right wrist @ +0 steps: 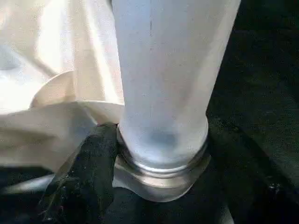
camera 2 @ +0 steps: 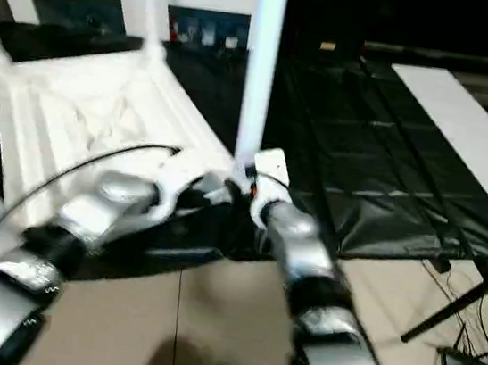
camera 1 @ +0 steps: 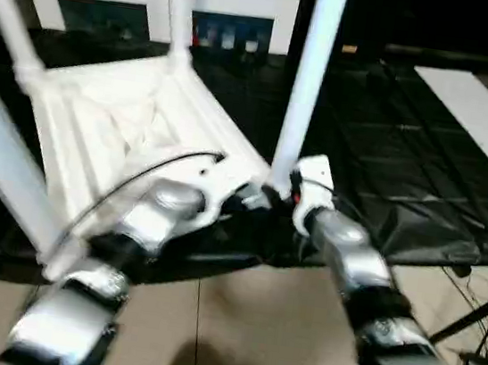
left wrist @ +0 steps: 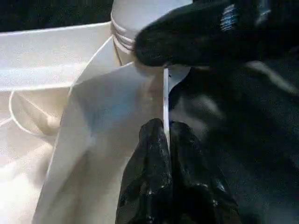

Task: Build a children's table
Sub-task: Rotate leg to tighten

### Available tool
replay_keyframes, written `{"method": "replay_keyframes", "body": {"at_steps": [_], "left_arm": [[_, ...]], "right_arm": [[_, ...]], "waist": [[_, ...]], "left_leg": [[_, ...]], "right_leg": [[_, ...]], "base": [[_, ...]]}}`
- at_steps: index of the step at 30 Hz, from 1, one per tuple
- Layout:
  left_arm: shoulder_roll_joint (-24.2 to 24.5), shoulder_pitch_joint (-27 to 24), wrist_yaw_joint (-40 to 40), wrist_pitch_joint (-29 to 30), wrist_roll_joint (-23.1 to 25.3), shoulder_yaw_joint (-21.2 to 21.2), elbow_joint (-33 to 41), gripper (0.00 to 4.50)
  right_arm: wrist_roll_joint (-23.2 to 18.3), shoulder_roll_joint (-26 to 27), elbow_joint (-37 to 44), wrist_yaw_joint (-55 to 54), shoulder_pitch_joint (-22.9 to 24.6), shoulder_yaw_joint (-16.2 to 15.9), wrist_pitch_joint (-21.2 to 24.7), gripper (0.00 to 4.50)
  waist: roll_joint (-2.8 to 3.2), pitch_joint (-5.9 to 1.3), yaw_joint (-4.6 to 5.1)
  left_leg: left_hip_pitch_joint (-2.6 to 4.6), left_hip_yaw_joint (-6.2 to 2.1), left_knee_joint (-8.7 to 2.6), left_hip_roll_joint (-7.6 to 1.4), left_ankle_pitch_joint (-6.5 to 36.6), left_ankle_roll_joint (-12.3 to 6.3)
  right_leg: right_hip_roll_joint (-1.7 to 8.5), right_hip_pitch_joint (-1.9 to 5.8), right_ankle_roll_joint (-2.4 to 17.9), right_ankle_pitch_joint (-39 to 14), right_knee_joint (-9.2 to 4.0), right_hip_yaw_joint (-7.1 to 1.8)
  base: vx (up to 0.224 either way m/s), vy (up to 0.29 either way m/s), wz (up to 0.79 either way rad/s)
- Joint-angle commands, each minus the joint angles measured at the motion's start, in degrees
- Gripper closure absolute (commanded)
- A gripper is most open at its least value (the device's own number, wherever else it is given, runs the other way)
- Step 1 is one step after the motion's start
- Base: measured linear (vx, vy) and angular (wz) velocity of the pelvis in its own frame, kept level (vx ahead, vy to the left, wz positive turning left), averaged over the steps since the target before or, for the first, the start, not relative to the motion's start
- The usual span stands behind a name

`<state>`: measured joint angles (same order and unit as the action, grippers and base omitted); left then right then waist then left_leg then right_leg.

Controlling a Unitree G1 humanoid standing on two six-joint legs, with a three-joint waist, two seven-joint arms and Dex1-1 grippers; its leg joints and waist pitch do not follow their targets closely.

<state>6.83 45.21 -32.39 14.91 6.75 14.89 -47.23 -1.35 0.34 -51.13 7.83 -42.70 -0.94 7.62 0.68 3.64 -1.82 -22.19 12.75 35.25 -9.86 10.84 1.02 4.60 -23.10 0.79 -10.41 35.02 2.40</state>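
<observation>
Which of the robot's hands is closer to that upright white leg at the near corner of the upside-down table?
Right. The right hand sits at the base of the leg, its fingers on either side of it. The left hand is shut on the thin edge of the tabletop just beside that corner.

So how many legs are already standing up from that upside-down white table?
4. One leg rises at the near right corner, by the pincers. One is at the far right corner, one at the far left, one at the near left. None seems hidden.
</observation>
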Motion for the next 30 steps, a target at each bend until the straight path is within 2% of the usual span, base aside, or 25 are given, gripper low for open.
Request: {"method": "replay_keyframes", "body": {"at_steps": [1, 2, 4, 5, 8, 9, 12, 15, 16, 17, 18, 21, 22, 24, 29, 30], "left_arm": [[-0.5, 1.16, 3.6, -2.3, 1.2, -0.45, -2.08, 4.5], [-0.5, 1.16, 3.6, -2.3, 1.2, -0.45, -2.08, 4.5], [-0.37, 1.5, 3.1, -3.45, 1.7, 0.06, -3.3, 4.5], [-0.21, 1.58, 2.71, -3.96, 1.83, 0.3, -3.67, 4.5], [1.38, 0.28, -1.62, -5.27, 0.8, 0.49, -1.83, 4.5], [1.68, 0.01, -2.58, -5.78, 0.71, 0.62, -1.47, 4.5], [3.35, -2.03, -9.36, -8.1, -0.41, 1.59, 1.43, 4.5], [5.81, -5.2, -18.35, -10.04, -2.58, 3.0, 6.58, 4.5], [6.82, -6.24, -20.91, -9.9, -3.37, 3.42, 8.53, 4.5], [8.0, -7.36, -23.56, -9.64, -4.3, 3.89, 10.79, 4.5], [9.32, -8.52, -26.37, -9.52, -5.18, 4.44, 13.14, 4.5], [10.67, -9.57, -29.18, -9.7, -5.9, 4.93, 15.26, 4.5], [12.38, -10.86, -32.62, -9.18, -7.07, 5.1, 18.06, 4.5], [13.34, -11.6, -34.54, -8.53, -7.73, 5.02, 19.71, 4.5], [15.63, -12.58, -37.25, -8.06, -7.87, 4.55, 21.44, 4.5], [16.07, -12.61, -37.42, -7.92, -7.88, 4.41, 21.42, 4.5]], "right_arm": [[1.09, 1.14, -2.37, -2.01, -0.68, -0.21, -0.81, 1.81], [1.09, 1.14, -2.37, -2.01, -0.68, -0.21, -0.81, 1.81], [0.39, 1.3, -1.33, 2.03, -0.47, -0.37, -2.11, 1.81], [-0.05, 1.26, -0.64, 3.72, -0.25, -0.3, -2.46, 1.26], [-1.89, -0.67, 2.47, 11.16, 0.74, -0.53, -2.57, 1.06], [-2.12, -1.12, 2.69, 12.27, 0.82, -0.65, -2.56, 0.92], [-1.96, -3.9, 3.67, 18.0, 1.46, -2.5, -2.47, 0.67], [-1.25, -8.0, 6.21, 26.82, 3.21, -5.29, -3.35, 0.67], [-0.96, -9.75, 7.42, 30.57, 3.98, -6.22, -4.01, 0.67], [-0.52, -11.7, 8.41, 34.29, 4.73, -7.37, -5.16, 0.67], [-0.02, -13.81, 9.58, 38.41, 5.6, -8.55, -6.53, 0.67], [-0.54, -15.72, 11.28, 43.51, 6.63, -9.45, -6.71, 0.67], [-1.19, -18.18, 13.52, 49.03, 7.74, -10.88, -6.69, 0.67], [-1.5, -19.56, 14.77, 51.63, 8.28, -11.81, -6.53, 0.67], [-1.25, -22.38, 15.7, 57.61, 8.97, -13.66, -7.61, 0.67], [-1.18, -22.82, 16.04, 59.08, 9.13, -13.9, -7.72, 0.67]], "waist": [[0.06, -4.58, -0.08], [0.0, -4.58, -0.2], [-0.29, -4.76, -0.36], [-0.18, -4.71, -0.51], [-0.42, -4.48, -0.63], [-0.54, -4.34, -0.52], [-0.41, -4.27, -0.53], [-0.42, -4.19, -0.84], [0.02, -4.21, -0.98], [-0.01, -4.23, -1.47], [0.05, -4.12, -1.85], [0.15, -4.13, -2.25], [0.01, -4.15, -2.41], [-0.02, -4.13, -2.5], [0.0, -3.96, -2.66], [-0.46, -3.95, -2.53]], "left_leg": [[1.65, -2.43, -4.69, -3.19, 11.66, 0.51], [1.39, -2.42, -4.6, -3.16, 10.47, -0.31], [1.4, -2.3, -4.41, -3.17, 8.56, -1.77], [1.4, -2.27, -4.37, -3.16, 8.07, -2.77], [1.42, -2.26, -4.44, -3.3, 9.55, -3.52], [1.07, -2.46, -4.6, -3.34, 10.09, -3.57], [1.71, -2.43, -4.56, -3.56, 11.82, -2.64], [1.6, -2.41, -4.67, -3.77, 11.74, -2.43], [1.76, -2.38, -4.68, -3.87, 11.67, -2.19], [2.01, -2.24, -4.66, -4.0, 11.92, -1.93], [1.9, -2.14, -4.78, -4.1, 11.9, -1.88], [2.05, -1.89, -4.75, -4.07, 11.93, -1.73], [1.82, -2.07, -4.89, -4.07, 12.09, -1.62], [1.86, -2.05, -4.92, -4.16, 12.38, -1.64], [1.96, -2.11, -4.95, -4.06, 13.95, -1.09], [1.89, -2.04, -5.0, -4.1, 13.85, -1.2]], "right_leg": [[4.06, 1.97, 13.19, -8.61, -4.1, -2.33], [4.19, 2.3, 13.57, -6.57, -3.88, -2.32], [4.19, 2.49, 14.18, -3.7, -3.58, -2.22], [4.21, 2.55, 14.56, -3.04, -3.55, -2.2], [4.36, 2.6, 14.65, -5.35, -3.85, -2.19], [4.44, 2.94, 14.2, -7.1, -3.87, -2.11], [4.49, 2.34, 14.16, -11.03, -4.35, -2.19], [4.52, 2.34, 14.04, -11.13, -4.24, -2.27], [4.46, 2.2, 14.16, -10.77, -4.15, -2.3], [4.31, 2.08, 14.33, -10.06, -4.01, -2.22], [4.21, 2.04, 14.41, -9.57, -3.91, -2.23], [4.04, 1.88, 14.59, -8.98, -3.7, -2.24], [4.15, 2.18, 14.31, -9.12, -3.58, -2.19], [4.22, 2.09, 14.19, -9.64, -3.61, -2.19], [4.34, 1.84, 13.58, -13.48, -4.06, -2.31], [4.31, 1.9, 13.5, -13.66, -4.12, -2.35]], "base": [[0.0, 0.0, 0.0], [0.0, 0.0, 0.0], [0.0, 0.0, 0.0], [0.0, 0.0, 0.0], [0.0, 0.0, 0.0], [0.0, 0.0, 0.0], [0.0, 0.0, 0.0], [0.0, 0.0, 0.0], [0.0, 0.0, 0.0], [0.0, 0.0, 0.0], [0.0, 0.0, 0.0], [0.0, 0.0, 0.0], [0.0, 0.0, 0.0], [0.0, 0.0, 0.0], [0.0, 0.0, 0.0], [0.0, 0.0, 0.0]]}}
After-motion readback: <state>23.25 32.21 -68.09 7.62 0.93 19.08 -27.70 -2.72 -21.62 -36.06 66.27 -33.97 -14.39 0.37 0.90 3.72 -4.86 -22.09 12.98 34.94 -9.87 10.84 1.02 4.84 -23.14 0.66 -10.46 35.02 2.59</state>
